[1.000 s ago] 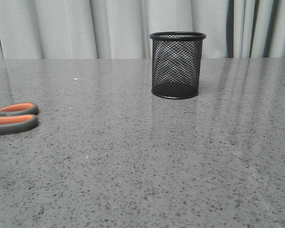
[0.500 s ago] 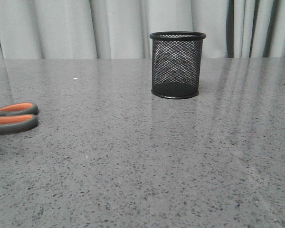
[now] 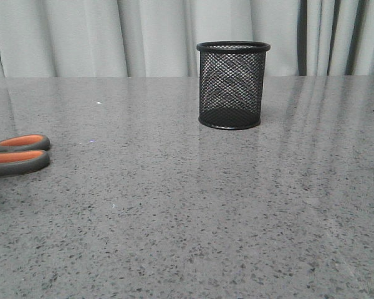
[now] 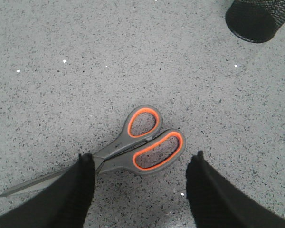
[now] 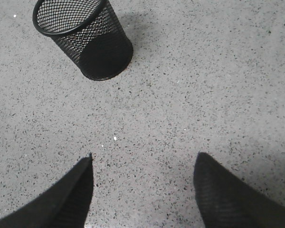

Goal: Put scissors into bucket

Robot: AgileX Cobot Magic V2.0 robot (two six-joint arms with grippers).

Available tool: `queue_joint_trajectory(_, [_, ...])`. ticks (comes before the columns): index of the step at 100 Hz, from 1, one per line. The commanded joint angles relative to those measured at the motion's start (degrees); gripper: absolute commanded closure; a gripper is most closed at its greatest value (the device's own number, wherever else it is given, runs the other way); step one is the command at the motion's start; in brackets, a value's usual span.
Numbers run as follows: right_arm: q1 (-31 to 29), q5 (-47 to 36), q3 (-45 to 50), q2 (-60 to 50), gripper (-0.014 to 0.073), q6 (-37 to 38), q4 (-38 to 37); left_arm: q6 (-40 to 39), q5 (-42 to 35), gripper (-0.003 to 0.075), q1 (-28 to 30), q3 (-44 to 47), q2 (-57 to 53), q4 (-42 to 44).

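1. Two task items on the grey speckled table [image 3: 174, 205], neither one held.
2. Scissors [image 3: 17, 154] lie flat at the table's left edge in the front view; only the grey handle loops with orange lining show there, blades cut off by the frame.
3. Left wrist view shows the whole scissors [image 4: 133, 147]: blades closed, lying flat, handle loops between the two dark fingers, blade tip running out past one finger.
4. Left gripper [image 4: 140, 185] hangs over the scissors handles, jaws wide apart, fingers [image 4: 76, 190] not touching the scissors as far as I can tell. Nothing clamped.
5. Bucket [image 3: 232, 85] stands upright toward the table's far edge, right of centre, well apart from the scissors. Black mesh wall, solid rim and base. Nothing visible inside through the mesh.
6. Left wrist view catches only the bucket's base [image 4: 259, 19], well apart from the scissors.
7. Right gripper [image 5: 142, 190] sits above bare table, jaws wide apart, holding nothing. Bucket [image 5: 88, 40] appears beyond the fingers [image 5: 228, 199] in that view, clear of them, open mouth visible.
8. Pale curtain [image 3: 112, 37] behind the table's far edge.
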Motion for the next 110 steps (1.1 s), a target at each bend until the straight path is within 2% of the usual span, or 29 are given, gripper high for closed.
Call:
queue_joint_trajectory(1, [-0.37,-2.45,-2.01,0.1,0.0169,-0.57,0.4,1.76,-2.54,0.03,0.02,-2.07,0.29,-2.05])
queue_joint_trajectory(23, [-0.37,-2.88,-2.01,0.1,0.0169,-0.57,0.4,9.2,6.51,0.03,0.02,-6.26,6.67,-1.07])
queue_joint_trajectory(36, [-0.37,-2.92,-2.01,0.1,0.0169,-0.57,0.4,15.31,8.0,0.03,0.02,-9.06,10.96,1.03])
queue_joint_trajectory(48, [-0.37,-2.92,-2.01,0.1,0.0169,-0.57,0.4,27.23,8.18,0.03,0.02,-10.68,14.41,1.24])
queue_joint_trajectory(60, [-0.37,-3.05,-2.01,0.1,0.0169,-0.68,0.4,44.12,9.66,0.03,0.02,-10.92,17.37,1.14])
queue_joint_trajectory(65, [-0.37,-3.32,-2.01,0.1,0.0169,-0.67,0.4,47.07,9.66,0.0299,0.02,-10.92,18.81,1.14])
queue_joint_trajectory(84, [-0.37,-4.39,-2.01,0.1,0.0169,-0.94,0.4,49.65,10.79,0.0299,-0.36,-10.92,24.03,1.7])
queue_joint_trajectory(110, [-0.37,-4.48,-2.01,0.1,0.0169,-0.94,0.4,53.2,9.72,0.0299,-3.24,-10.92,28.85,8.57])
